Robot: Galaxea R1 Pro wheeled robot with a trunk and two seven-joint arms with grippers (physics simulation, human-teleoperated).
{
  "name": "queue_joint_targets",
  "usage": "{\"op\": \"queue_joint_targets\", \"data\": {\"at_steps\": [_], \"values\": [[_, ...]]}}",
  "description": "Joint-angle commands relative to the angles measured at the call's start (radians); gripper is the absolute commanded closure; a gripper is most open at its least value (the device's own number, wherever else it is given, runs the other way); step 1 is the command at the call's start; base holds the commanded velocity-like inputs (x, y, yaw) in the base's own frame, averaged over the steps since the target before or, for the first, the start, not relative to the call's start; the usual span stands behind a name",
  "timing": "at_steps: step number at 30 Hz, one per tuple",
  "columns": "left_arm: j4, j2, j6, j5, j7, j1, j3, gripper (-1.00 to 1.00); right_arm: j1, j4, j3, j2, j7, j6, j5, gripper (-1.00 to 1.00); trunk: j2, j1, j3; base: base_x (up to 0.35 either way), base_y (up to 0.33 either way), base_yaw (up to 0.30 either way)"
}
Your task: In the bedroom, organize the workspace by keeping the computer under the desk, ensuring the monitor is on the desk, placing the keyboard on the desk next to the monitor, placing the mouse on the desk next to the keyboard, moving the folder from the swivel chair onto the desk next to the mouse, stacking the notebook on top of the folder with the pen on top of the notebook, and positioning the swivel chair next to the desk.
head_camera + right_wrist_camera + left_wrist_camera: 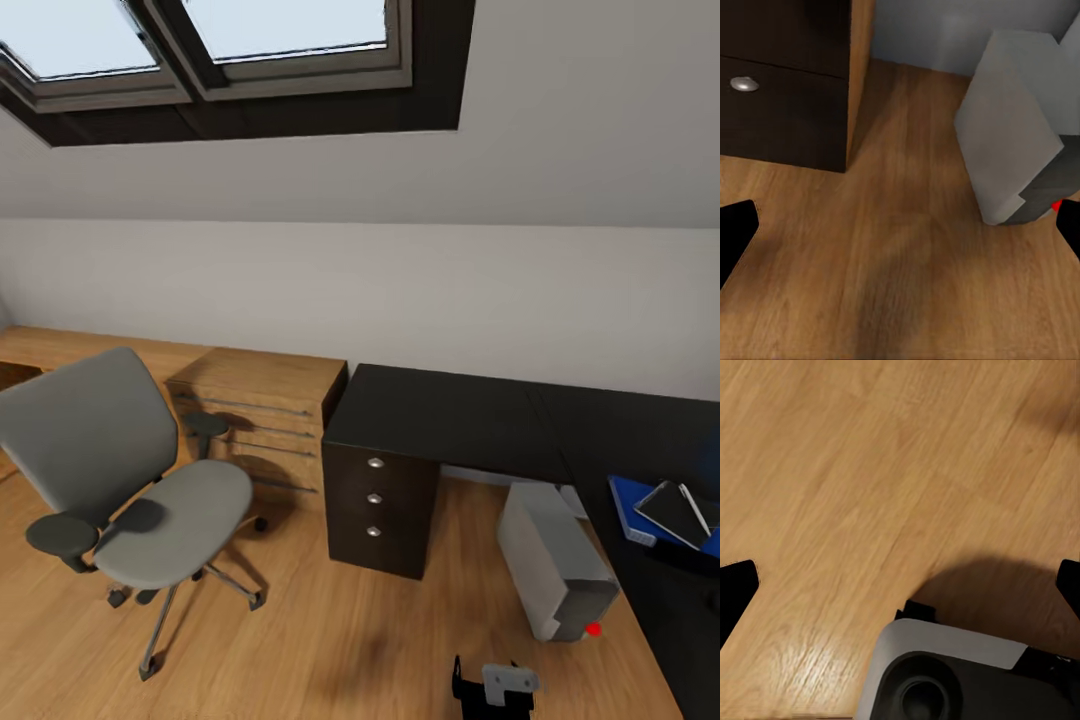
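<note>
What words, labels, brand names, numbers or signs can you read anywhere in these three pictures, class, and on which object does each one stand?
None: no readable text appears in any view.
The computer carries only a red light, no lettering.
The drawer unit shows plain round knobs, unmarked.
The notebook, on the blue folder, has a blank dark cover.
The swivel chair bears no label or brand.

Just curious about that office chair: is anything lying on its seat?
No, the chair's grey seat is bare in the head view; the blue folder lies on the desk.
</note>
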Motion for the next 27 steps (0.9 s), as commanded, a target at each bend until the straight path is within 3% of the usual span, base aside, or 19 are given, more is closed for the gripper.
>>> {"op": "queue_joint_targets", "data": {"at_steps": [1, 8, 16, 27], "values": [[-0.002, 0.000, -0.001, 0.001, 0.004, 0.000, -0.002, -1.00, -0.001, 0.001, 0.008, 0.000, -0.005, -0.002, -0.007, -1.00, -0.001, 0.000, -0.001, 0.000, 0.000, 0.284], [-0.002, -0.001, -0.001, 0.000, 0.004, 0.000, -0.002, -1.00, -0.001, -0.001, 0.007, 0.000, -0.004, -0.004, -0.012, -1.00, -0.001, 0.000, -0.002, 0.000, 0.000, 0.254], [-0.002, -0.003, 0.000, 0.000, 0.004, 0.000, -0.003, -1.00, -0.001, 0.002, 0.010, -0.001, -0.004, -0.065, -0.013, -1.00, -0.001, 0.000, -0.001, 0.000, 0.000, 0.045], [-0.002, -0.002, 0.000, 0.000, 0.004, 0.000, -0.003, -1.00, -0.001, 0.004, 0.011, 0.001, -0.007, -0.097, -0.011, -1.00, -0.001, 0.000, 0.010, -0.008, 0.000, 0.191]]}}
